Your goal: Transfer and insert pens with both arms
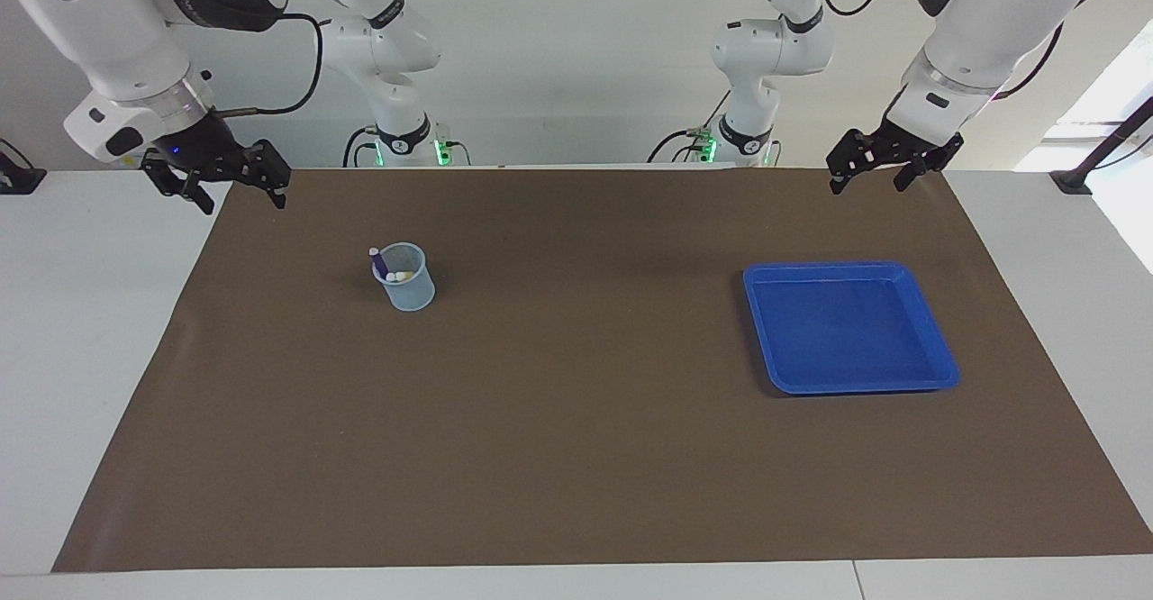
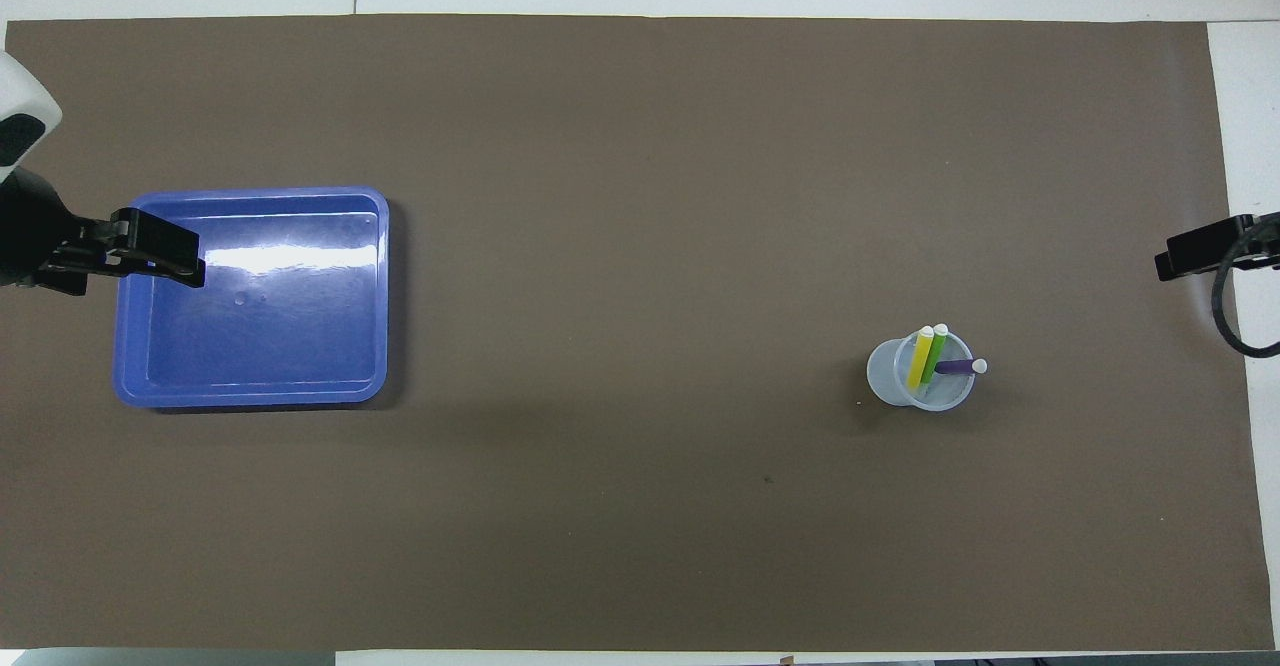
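We read both sets of fingers spread, nothing held. Left gripper (image 1: 870,168) raised over tray, at its own end; right gripper (image 1: 236,187) raised over mat corner at its end.

Yellow pen (image 2: 920,358), green pen (image 2: 935,351), purple pen (image 2: 958,367) all stand inside cup (image 1: 407,286), toward right arm's end. Tray (image 1: 937,368) holds nothing.

We judge insertion complete, no step left.

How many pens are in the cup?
3. The yellow pen and green pen lean side by side in the cup. The purple pen leans over the rim, toward the right arm's end. None seems hidden.
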`<state>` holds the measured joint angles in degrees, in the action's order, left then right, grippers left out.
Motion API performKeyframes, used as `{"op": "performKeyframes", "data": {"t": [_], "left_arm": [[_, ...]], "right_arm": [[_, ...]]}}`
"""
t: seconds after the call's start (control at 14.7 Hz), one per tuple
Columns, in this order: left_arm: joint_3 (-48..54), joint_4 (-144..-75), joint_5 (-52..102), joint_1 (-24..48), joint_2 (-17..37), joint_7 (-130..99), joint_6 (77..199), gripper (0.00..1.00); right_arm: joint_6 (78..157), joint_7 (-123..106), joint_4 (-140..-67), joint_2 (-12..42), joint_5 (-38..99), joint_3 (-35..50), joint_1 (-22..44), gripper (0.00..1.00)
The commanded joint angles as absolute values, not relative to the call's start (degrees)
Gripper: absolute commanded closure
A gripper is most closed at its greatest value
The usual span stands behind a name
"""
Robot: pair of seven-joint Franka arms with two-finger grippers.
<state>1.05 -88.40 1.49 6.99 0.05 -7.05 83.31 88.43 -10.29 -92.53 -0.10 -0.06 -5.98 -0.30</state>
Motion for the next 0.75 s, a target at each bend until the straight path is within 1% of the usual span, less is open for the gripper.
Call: {"op": "performKeyframes", "data": {"t": [0.0, 0.34, 0.68], "left_arm": [[1.05, -89.91, 2.02, 6.68, -1.23, -7.65, 84.02, 0.0], [0.88, -89.91, 2.02, 6.68, -1.32, -7.73, 84.02, 0.0], [0.7, -89.91, 2.02, 6.68, -1.23, -7.65, 84.02, 0.0]], "right_arm": [[86.66, -9.23, -91.76, -0.26, 1.23, -5.63, -1.14, 0.0], [84.2, -9.14, -91.32, -0.35, 1.23, -5.36, -1.05, 0.0], [84.55, -9.14, -91.41, -1.06, 1.14, -5.45, -1.05, 0.0]]}}
